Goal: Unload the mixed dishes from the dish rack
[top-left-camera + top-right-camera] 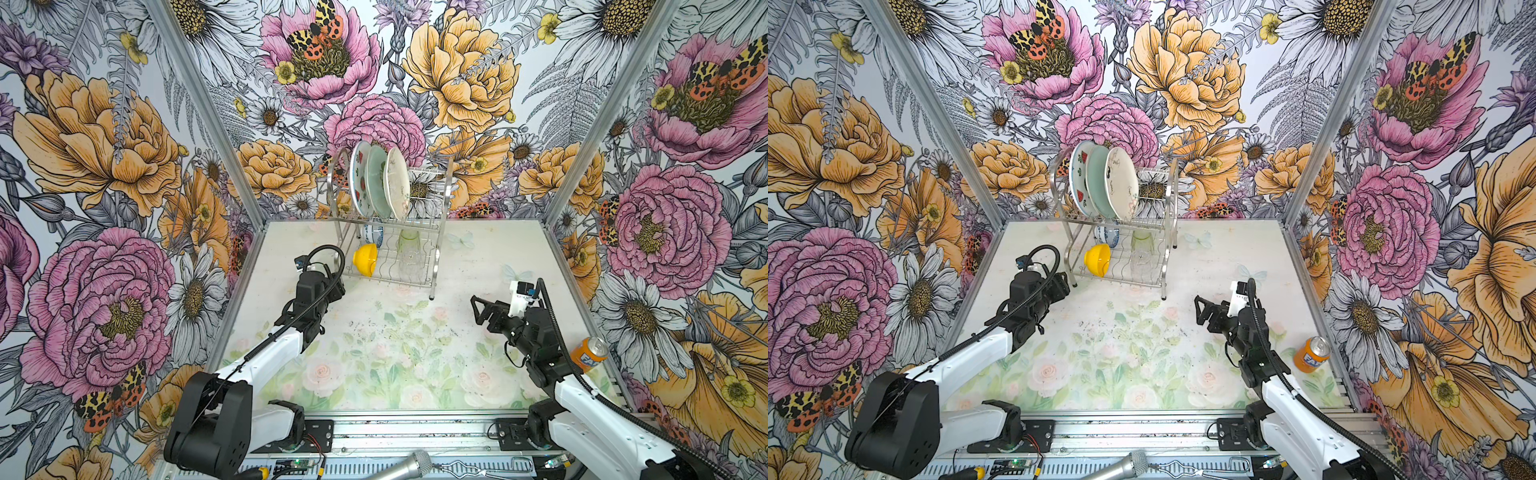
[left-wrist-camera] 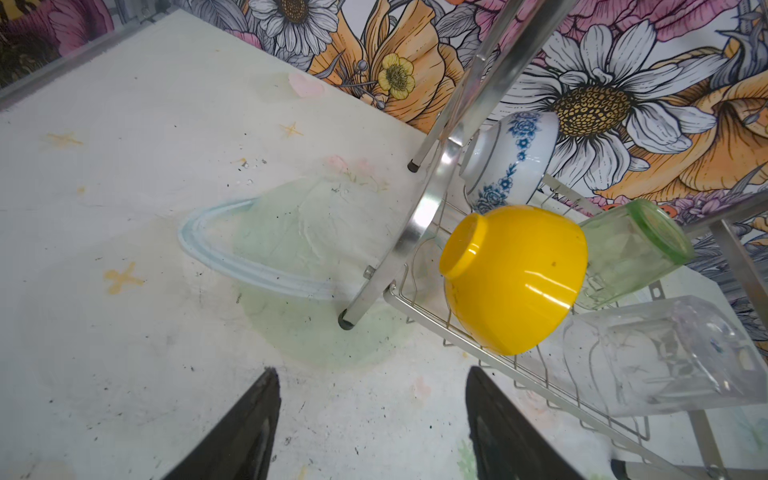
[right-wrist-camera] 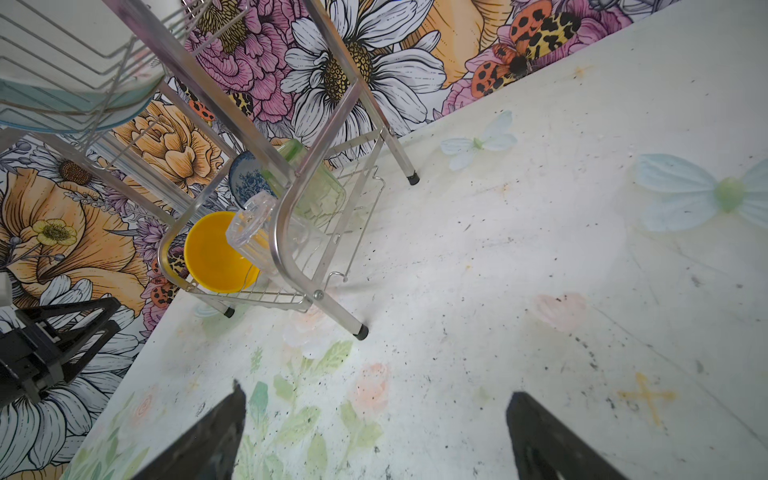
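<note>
Dish rack, left tool just beside

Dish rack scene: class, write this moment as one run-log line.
dish rack: loaded | left gripper: open, empty, near yellow bowl | right gripper: open, empty

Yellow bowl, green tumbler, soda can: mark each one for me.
yellow bowl (image 2: pixel 513 278): left wrist view, outer side wall.
green tumbler (image 2: pixel 619 257): left wrist view, side wall.
soda can (image 1: pixel 585 357): in a top view, orange side.
</note>
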`<state>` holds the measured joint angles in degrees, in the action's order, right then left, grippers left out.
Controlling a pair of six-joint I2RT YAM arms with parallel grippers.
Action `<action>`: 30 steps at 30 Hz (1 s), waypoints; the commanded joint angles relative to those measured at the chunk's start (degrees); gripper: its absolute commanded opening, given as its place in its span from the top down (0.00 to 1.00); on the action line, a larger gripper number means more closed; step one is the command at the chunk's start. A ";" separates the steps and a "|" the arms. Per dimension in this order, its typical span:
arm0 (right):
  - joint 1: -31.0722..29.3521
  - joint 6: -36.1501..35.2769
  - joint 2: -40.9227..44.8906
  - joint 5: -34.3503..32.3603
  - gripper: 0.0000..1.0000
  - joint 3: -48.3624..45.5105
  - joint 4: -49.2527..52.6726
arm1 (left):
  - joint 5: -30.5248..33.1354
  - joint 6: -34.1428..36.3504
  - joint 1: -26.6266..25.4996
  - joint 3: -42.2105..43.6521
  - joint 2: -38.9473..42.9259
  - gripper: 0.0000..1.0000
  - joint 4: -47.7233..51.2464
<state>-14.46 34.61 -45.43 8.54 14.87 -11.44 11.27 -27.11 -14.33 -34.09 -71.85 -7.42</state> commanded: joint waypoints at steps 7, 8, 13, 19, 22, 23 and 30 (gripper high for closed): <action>-0.51 -0.52 -0.17 -1.68 0.00 -0.80 -0.16 | -2.48 2.02 1.31 -5.39 -7.79 0.38 -5.66; -0.48 -0.51 -0.34 -1.75 0.00 -0.73 -0.15 | -2.40 2.28 1.39 -5.70 -8.47 0.39 -5.77; -0.47 -0.68 -1.61 -2.46 0.00 -0.28 -0.24 | -1.64 3.40 2.03 -8.00 -12.60 0.41 -6.81; -0.50 -0.55 -3.39 -2.37 0.01 0.51 -0.19 | -1.80 4.59 2.20 -10.49 -16.34 0.43 -7.51; -0.48 -0.55 -3.77 -2.38 0.00 0.66 -0.33 | -1.68 5.67 2.20 -11.55 -17.59 0.44 -7.56; -0.53 -0.51 -3.88 -2.44 0.00 0.63 -0.33 | -1.60 6.07 2.21 -11.76 -17.98 0.44 -7.59; -0.51 -0.47 -4.12 -2.56 0.00 0.71 -0.30 | -0.72 9.02 2.34 -13.84 -20.57 0.47 -7.53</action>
<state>-14.46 34.63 -49.28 7.07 14.31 -10.94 9.98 -20.69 -12.51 -46.28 -91.64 -13.58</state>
